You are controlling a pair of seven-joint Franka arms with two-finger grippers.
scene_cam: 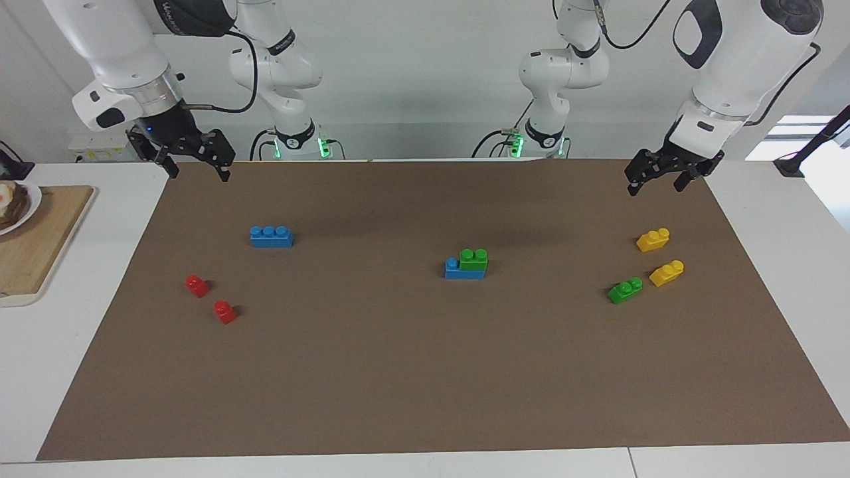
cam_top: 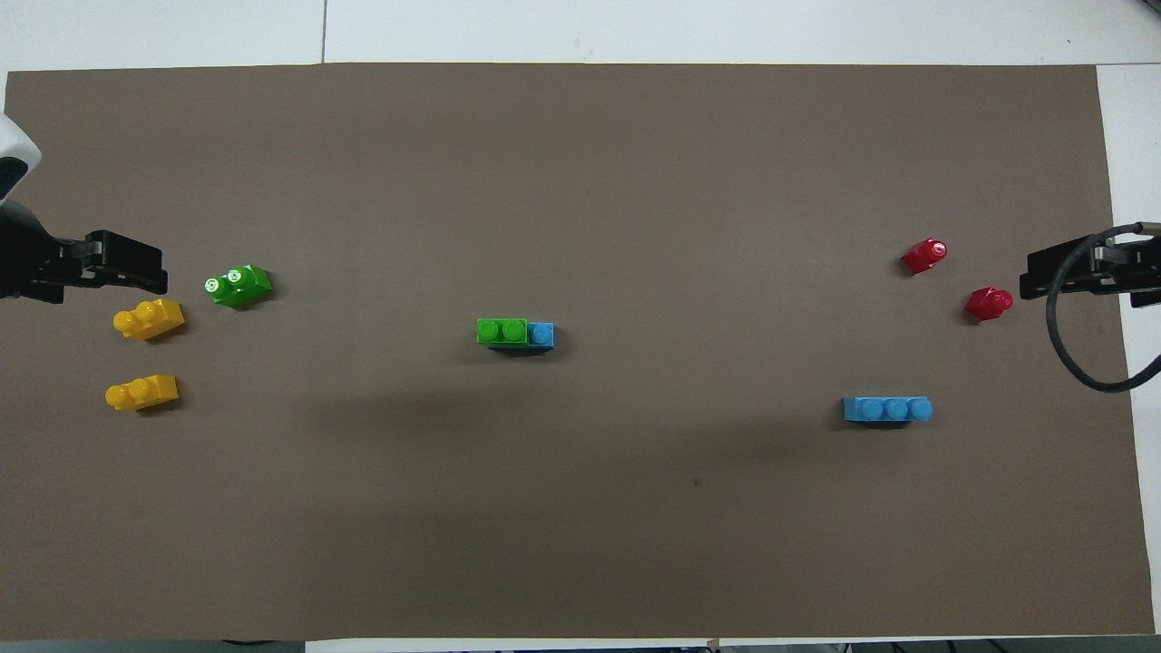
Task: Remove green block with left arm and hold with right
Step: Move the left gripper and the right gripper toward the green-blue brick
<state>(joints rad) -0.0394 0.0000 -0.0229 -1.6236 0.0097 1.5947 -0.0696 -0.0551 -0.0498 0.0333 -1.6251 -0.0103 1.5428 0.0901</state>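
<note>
Arms hang raised at opposite bench ends, left gripper (scene_cam: 656, 180) and right gripper (scene_cam: 197, 164) with jaws wide, empty. Small bright-green two-stud plastic brick (scene_cam: 473, 259) sits mid-bench atop a blue plastic brick (scene_cam: 458, 270).

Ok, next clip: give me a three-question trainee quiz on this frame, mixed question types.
1. True or false: the green block in the middle of the mat sits stacked on a blue brick.
2. How many yellow bricks lie toward the left arm's end of the table?
3. Multiple choice: the left gripper and right gripper are A) both open and empty, B) both shut on bricks, C) one holding a red brick.

Key: 1 true; 2 two; 3 A.
</note>
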